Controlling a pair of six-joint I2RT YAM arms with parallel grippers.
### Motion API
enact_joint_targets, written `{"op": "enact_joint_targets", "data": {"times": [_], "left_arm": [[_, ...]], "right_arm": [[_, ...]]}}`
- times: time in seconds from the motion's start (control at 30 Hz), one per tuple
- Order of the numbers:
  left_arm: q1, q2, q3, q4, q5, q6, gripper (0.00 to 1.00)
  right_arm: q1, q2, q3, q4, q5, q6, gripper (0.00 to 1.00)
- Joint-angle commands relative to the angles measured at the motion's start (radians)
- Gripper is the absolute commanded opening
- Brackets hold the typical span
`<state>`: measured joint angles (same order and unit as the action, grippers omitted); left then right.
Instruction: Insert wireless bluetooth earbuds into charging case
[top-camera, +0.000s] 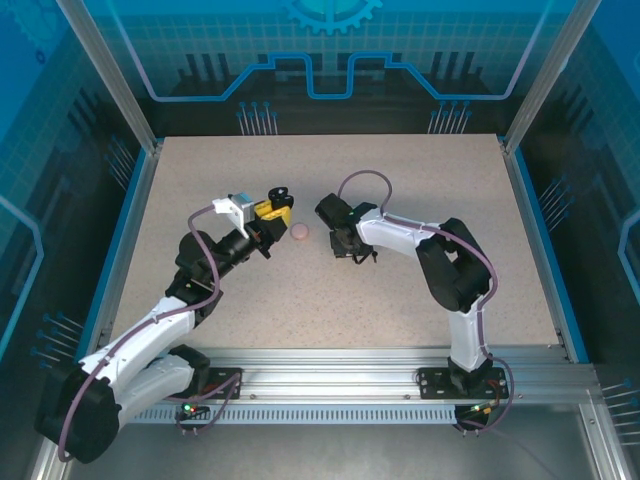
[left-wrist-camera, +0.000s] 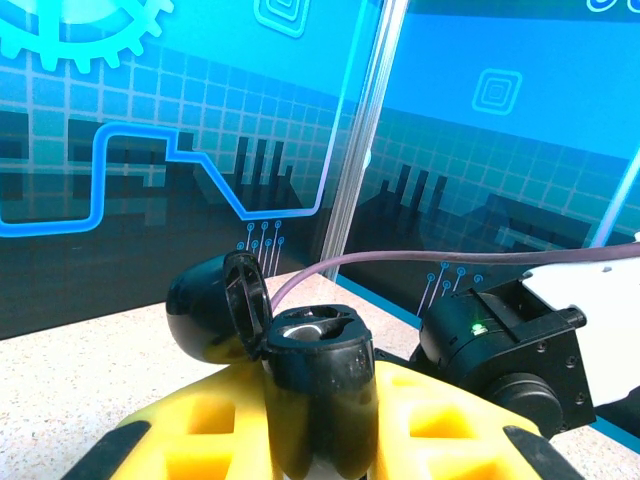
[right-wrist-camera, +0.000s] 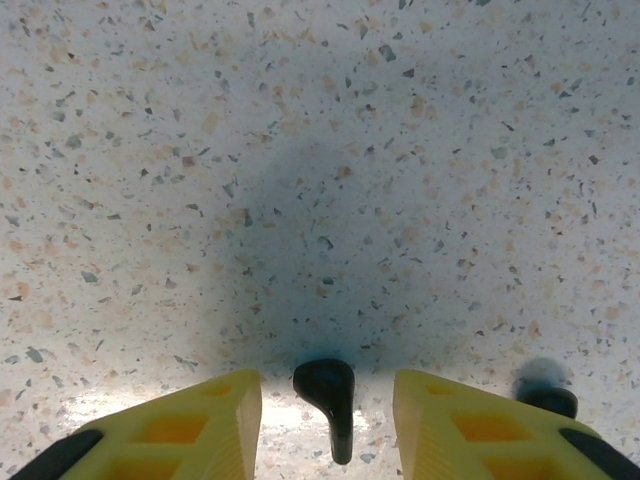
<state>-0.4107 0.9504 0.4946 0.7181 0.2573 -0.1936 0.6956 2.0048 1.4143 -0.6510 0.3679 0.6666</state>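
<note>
Setting: robotics lab test cell, not a home or office. Speckled tabletop (top-camera: 400, 290) boxed in by aluminium frame posts (top-camera: 112, 75) and translucent blue panels (top-camera: 330, 50) printed with gear-and-circuit graphics (top-camera: 332, 12). Left arm (top-camera: 150, 340) and right arm (top-camera: 455, 270) bolted to a slotted aluminium rail (top-camera: 330, 383) at the near edge; purple cabling (top-camera: 365, 177) runs exposed.

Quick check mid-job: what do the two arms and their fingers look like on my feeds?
The left arm and right arm both have white link shells and black joint housings. A mauve cable runs along each. The fingers are yellow with rectangular cut-outs and black outer strips.
</note>
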Motion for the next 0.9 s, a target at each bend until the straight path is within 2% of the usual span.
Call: {"op": "enact_joint_targets", "data": {"times": [0.0, 0.87], "left_arm": [[-0.009, -0.01, -0.007, 0.049, -0.008, -0.008, 0.0], [-0.025, -0.019, 0.0, 0.026, 0.002, 0.013, 0.0]], "right_arm": [[0.014, 0.027, 0.011, -0.006, 0.023, 0.014, 0.39], [-0.012, 0.048, -0.039, 0.058, -0.03, 0.031, 0.28]]}}
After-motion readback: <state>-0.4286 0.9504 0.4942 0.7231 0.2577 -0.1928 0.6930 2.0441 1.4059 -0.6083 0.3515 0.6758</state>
